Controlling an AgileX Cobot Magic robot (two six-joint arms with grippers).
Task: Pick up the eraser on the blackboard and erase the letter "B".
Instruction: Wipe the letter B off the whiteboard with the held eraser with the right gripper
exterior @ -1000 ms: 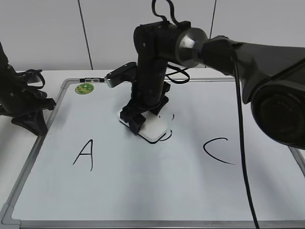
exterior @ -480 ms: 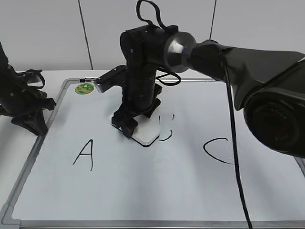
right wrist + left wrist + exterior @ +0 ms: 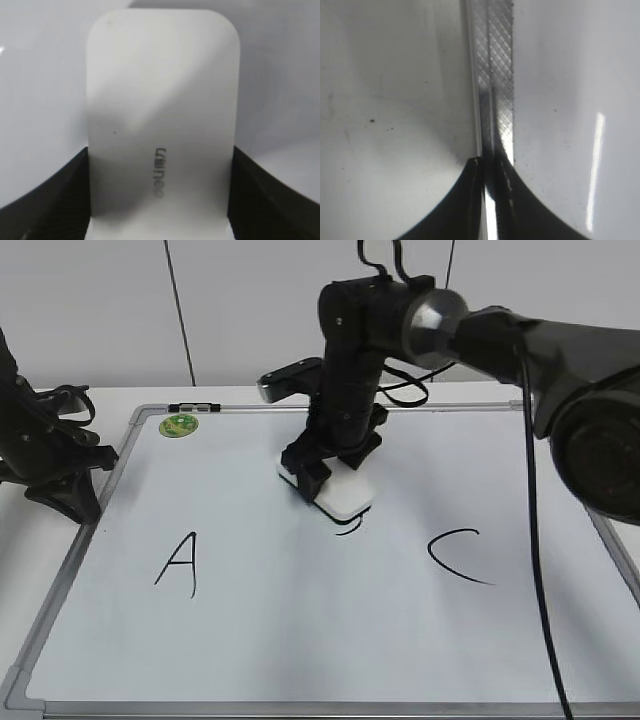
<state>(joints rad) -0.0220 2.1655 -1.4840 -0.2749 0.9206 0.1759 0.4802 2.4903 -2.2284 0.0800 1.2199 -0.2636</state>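
Note:
The blackboard (image 3: 300, 640) is a large white board with a grey frame, lying flat. My right gripper (image 3: 330, 472) is shut on the white eraser (image 3: 345, 498) and presses it on the board's middle. In the right wrist view the eraser (image 3: 162, 115) fills the space between both jaws, grey lettering showing. Of the letter "B" (image 3: 347, 530) only a short black curve shows just below the eraser. The black "A" (image 3: 177, 564) and "C" (image 3: 458, 555) are whole. My left gripper (image 3: 75, 495) rests on the board's left edge, jaws closed together in the left wrist view (image 3: 490, 200).
A round green magnet (image 3: 178, 425) and a small dark marker (image 3: 195, 407) sit at the board's top left. The board's grey frame (image 3: 495, 85) runs under the left gripper. The right arm (image 3: 520, 340) reaches in from the right above the board.
The right gripper swept the eraser left over the "B", then back right and slightly up. Most of the letter's strokes are gone; only a small bottom curve is left. The left arm stayed still.

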